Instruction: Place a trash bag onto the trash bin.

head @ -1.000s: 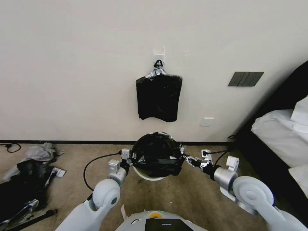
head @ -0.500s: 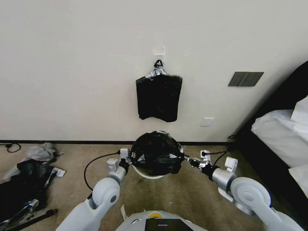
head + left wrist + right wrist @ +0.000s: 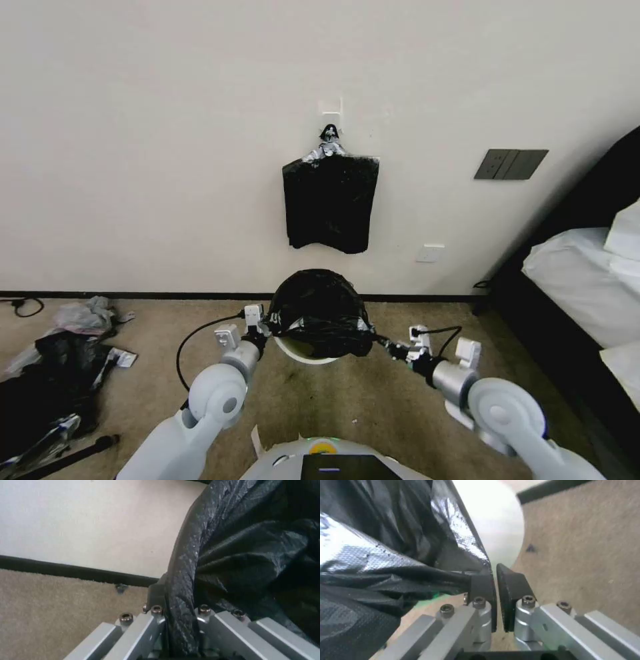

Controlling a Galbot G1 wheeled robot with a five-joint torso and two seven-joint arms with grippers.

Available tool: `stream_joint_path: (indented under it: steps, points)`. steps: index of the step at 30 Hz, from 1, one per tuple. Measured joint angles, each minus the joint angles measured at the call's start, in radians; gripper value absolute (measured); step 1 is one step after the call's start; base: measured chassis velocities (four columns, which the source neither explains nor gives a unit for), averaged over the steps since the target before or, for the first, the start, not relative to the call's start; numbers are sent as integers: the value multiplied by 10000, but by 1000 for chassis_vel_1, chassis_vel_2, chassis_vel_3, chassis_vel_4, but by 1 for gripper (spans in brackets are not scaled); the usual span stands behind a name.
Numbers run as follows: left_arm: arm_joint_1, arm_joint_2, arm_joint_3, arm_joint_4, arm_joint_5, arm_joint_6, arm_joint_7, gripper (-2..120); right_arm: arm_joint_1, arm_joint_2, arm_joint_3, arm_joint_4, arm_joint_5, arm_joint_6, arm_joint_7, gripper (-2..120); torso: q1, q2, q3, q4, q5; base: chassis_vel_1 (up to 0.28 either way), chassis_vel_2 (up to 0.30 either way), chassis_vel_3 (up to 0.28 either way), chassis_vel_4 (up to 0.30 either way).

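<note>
Trash bag (image 3: pixel 319 305) drapes over my trash bin (image 3: pixel 301 349) at twelve o'clock; left gripper (image 3: pixel 261 327) at nine and right gripper (image 3: pixel 385 345) at three each pinch its edge.

Trash bag (image 3: pixel 319 308) over trash bin (image 3: pixel 301 351); left gripper (image 3: pixel 264 325) left, right gripper (image 3: pixel 384 343) right.

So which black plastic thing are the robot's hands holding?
The trash bag over the trash bin, held between the left hand and right hand. The flat bundle hangs on the wall; the heap lies on the carpet.
</note>
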Motion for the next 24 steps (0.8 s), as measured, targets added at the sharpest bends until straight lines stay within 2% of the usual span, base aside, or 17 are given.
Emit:
stream_joint_path:
  steps: [7,9,14,17,18,24]
  points:
    - [50,-81,-89,-39,-296,63,-152,1,38,417,-538,-171,-291,1,-515,0,0,0,0,0,0,0,0,0,0]
    - [62,-133,-89,-39,-375,91,-235,1,32,527,-684,-120,-399,18,-715,4,0,0,0,0,0,0,0,0,0]
    - [66,-175,-81,-35,-439,200,-350,1,35,679,-866,-121,-831,151,-785,5,0,0,0,0,2,0,0,0,0]
    - [34,0,-140,25,-421,293,-403,1,16,619,-496,-154,-1212,476,-687,18,0,0,0,0,2,0,0,0,0]
    - [34,0,-140,25,-421,293,-403,1,16,619,-496,-154,-1212,476,-687,18,0,0,0,0,2,0,0,0,0]
    - [-178,166,-204,248,-398,352,-504,1,-129,234,645,321,-1483,754,-693,41,0,0,0,0,1,0,0,0,0]
